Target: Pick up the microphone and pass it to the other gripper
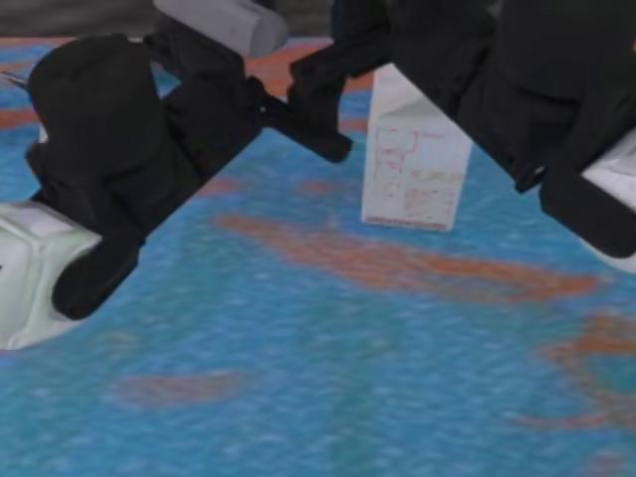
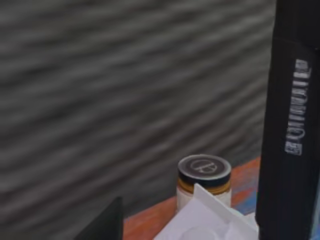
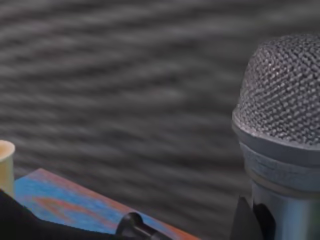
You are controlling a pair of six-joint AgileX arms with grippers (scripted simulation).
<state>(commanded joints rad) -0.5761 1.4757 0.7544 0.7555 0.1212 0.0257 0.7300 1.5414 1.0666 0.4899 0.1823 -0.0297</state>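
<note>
Grippers first: my left gripper and right gripper meet nose to nose high over the far middle of the table, with the microphone between them. From above, a finger of my left gripper shows as a short dark bar slanting out from where the two meet, well clear of the cloth. Whether either grip is closed on the microphone I cannot tell, as the wrists hide the contact.

My left wrist view has the handle running up close beside the camera, pale lettering along it. My right wrist view has the grey mesh head just as close, above its grey collar.

Beyond the grippers, a white carton stands upright on the table, just below my right wrist in the top view. Past its folded top, my left wrist view catches a small jar with a black lid near the table's edge. A pale cup shows at the edge of my right wrist view.
</note>
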